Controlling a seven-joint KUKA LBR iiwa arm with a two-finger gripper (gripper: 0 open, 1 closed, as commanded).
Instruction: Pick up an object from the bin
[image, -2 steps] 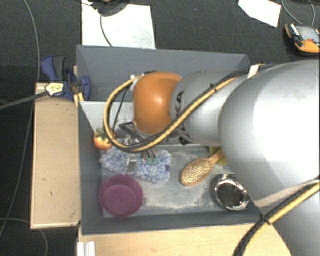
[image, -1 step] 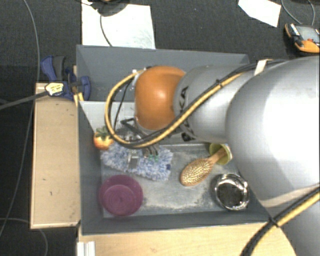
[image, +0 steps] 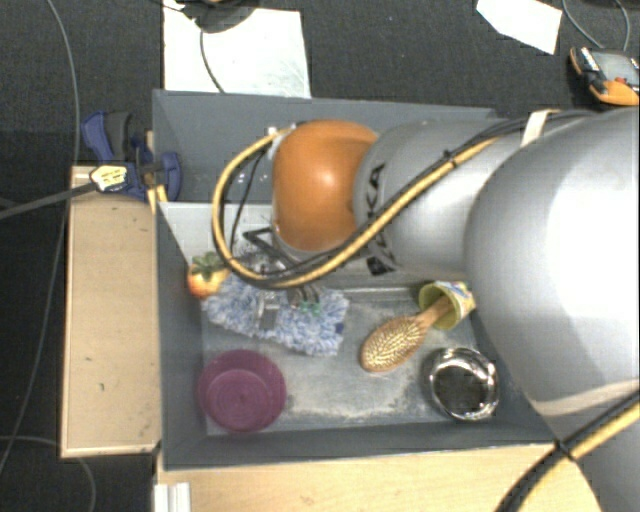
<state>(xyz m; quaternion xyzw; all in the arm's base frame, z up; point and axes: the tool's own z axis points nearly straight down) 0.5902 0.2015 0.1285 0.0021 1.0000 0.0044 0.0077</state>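
You've got toy fruit (image: 205, 280) at the bin's (image: 180, 400) left wall, cloth (image: 305, 325) right of it, tub (image: 240, 392) in front. Hairbrush (image: 395, 342) sits mid-bin, steel cup (image: 462, 385) front right, small cup (image: 450, 298) at the brush handle.

Looking like a robotics lab, test rig: big silver KUKA arm (image: 560, 250) w/ yellow-black cables (image: 420, 185) is hanging over a grey metal bin (image: 180, 330) holding misc props, e.g. purple cup (image: 240, 390), hairbrush (image: 395, 340), blue cloth (image: 290, 320); loose wires (image: 45, 197) are trailing across dark floor (image: 400, 50).
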